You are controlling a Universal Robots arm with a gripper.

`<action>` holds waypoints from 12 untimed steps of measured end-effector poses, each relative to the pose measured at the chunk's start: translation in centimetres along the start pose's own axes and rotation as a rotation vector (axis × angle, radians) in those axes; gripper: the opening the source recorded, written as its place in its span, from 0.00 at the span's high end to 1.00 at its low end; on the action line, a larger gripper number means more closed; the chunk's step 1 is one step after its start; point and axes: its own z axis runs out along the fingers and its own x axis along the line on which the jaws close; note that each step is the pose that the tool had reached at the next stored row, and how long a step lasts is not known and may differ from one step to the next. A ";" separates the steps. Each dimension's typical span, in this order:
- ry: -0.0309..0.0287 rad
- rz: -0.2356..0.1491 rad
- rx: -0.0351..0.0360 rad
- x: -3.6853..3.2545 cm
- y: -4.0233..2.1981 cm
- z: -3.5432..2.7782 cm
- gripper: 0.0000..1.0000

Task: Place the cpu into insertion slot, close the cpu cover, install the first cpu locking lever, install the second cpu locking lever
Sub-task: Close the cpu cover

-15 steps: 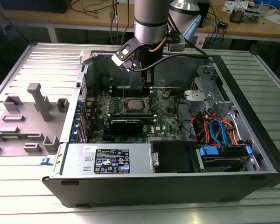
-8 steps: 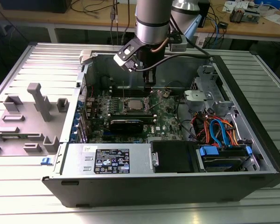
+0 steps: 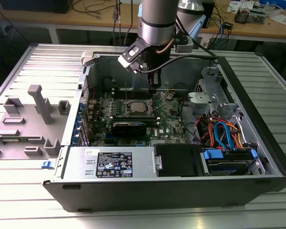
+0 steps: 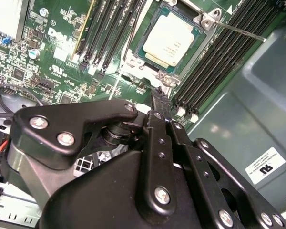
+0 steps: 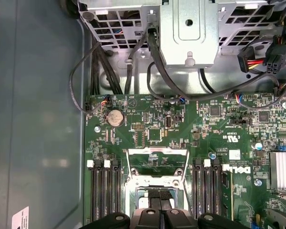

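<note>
One hand (image 3: 154, 85) on the arm, down inside the open computer case (image 3: 181, 193), tip just above the insertion slot (image 4: 193, 51) at the edge that faces the coin cell (image 5: 115, 117). Fingers (image 5: 151, 215) are pressed together in both wrist views, nothing between them and nothing carried. The cpu (image 4: 171, 38) is seated in the insertion slot, silvery top up, green edge visible around it in the second wrist view. The cpu cover (image 5: 158, 152) shows in the first wrist view as a silver frame just past the fingertips, on the coin-cell side of the slot. Green motherboard (image 5: 148, 129) shows through its window, so it is not lying over the cpu; exact tilt I cannot tell. A thin locking lever (image 4: 238, 29) runs from a far corner of the slot out across the memory slots (image 4: 219, 62), not tucked against the slot rim. I cannot make out a second lever for sure. Memory slots flank the insertion slot on two opposite sides. The long black graphics card (image 3: 133, 128) lies beyond the memory slots on one side of the slot. The drive cage (image 5: 188, 28) sits beyond the coin cell, well apart from the slot. A grey fixture tray (image 3: 33, 119) sits on the tabletop (image 3: 19, 205) outside the case, well apart from the slot, toward the exterior view's left.
</note>
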 end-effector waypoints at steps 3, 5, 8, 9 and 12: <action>0.0000 0.000 0.0000 0.00 0.13 0.01 0.89; 0.0001 0.000 0.0000 0.00 0.21 0.01 0.89; 0.0000 0.000 0.0000 0.00 0.24 0.01 0.89; 0.0000 0.000 0.0000 0.00 0.26 0.01 0.89; 0.0000 0.000 0.0000 0.00 0.35 0.01 0.89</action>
